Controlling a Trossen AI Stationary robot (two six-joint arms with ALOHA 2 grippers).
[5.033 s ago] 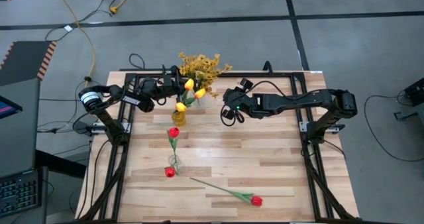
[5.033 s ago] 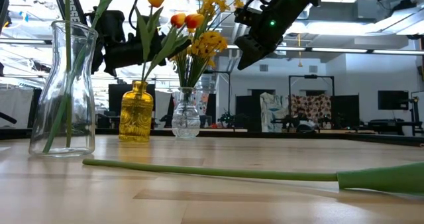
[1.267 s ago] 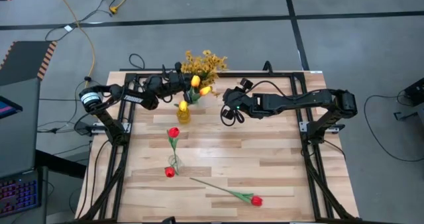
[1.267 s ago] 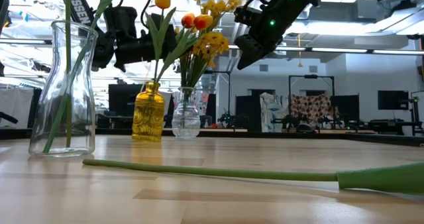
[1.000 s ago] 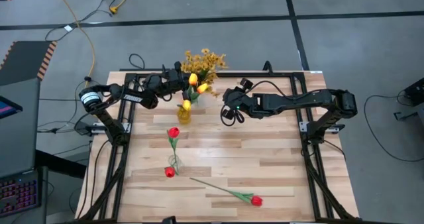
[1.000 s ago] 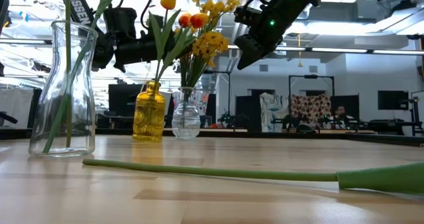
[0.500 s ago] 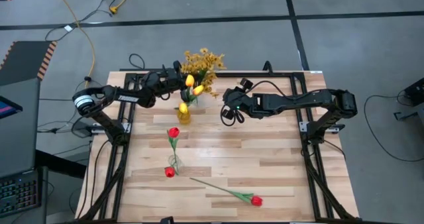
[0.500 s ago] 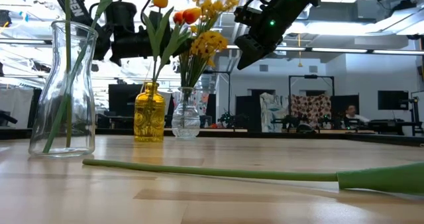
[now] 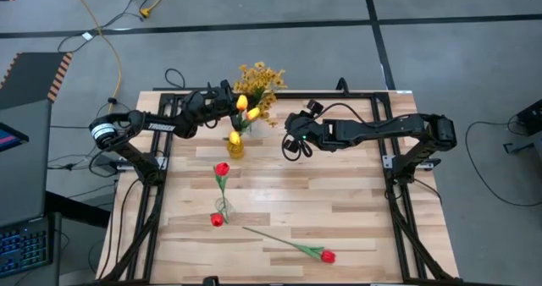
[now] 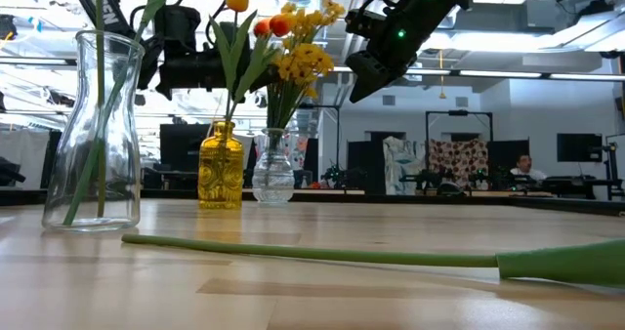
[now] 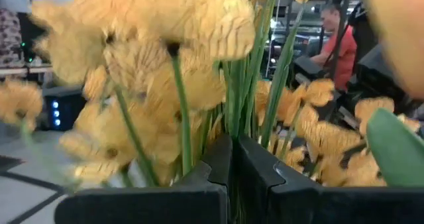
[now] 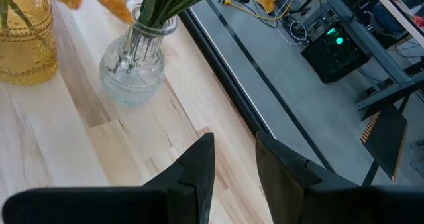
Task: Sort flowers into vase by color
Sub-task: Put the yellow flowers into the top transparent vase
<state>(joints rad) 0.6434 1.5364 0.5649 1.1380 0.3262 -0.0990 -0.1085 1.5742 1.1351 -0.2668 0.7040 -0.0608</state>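
Your left claw point(image 9: 222, 100) sits at the far edge of the table point(image 9: 356, 218), up among the flower heads above the two back vases. In its wrist view the fingers point(image 11: 218, 161) are pressed nearly together around green stems, with blurred yellow sprays point(image 11: 152, 65) filling the picture; you have hold of stems there, though whether tulip or spray stems cannot be told. The amber vase point(image 9: 235, 147) stands on the far half of the table and holds yellow-orange tulips point(image 9: 241, 102). Just behind it, the small clear vase point(image 12: 136, 68) holds the mustard sprays point(image 9: 261, 76). Your right claw point(image 9: 295, 145) hangs above the table to the right of those vases, well clear of them; its fingers point(image 12: 199, 164) stand slightly apart and hold nothing. Nearer the front, a tall clear vase point(image 10: 96, 135) stands with red tulips in it: one head point(image 9: 222, 168) leans toward the far side, another point(image 9: 217, 220) droops beside the vase. A third red tulip point(image 9: 327, 255) lies flat on the table toward the near edge, its stem point(image 10: 312, 254) stretched across the boards, apart from every vase. A person in red point(image 11: 339, 42) shows in the room beyond the table.
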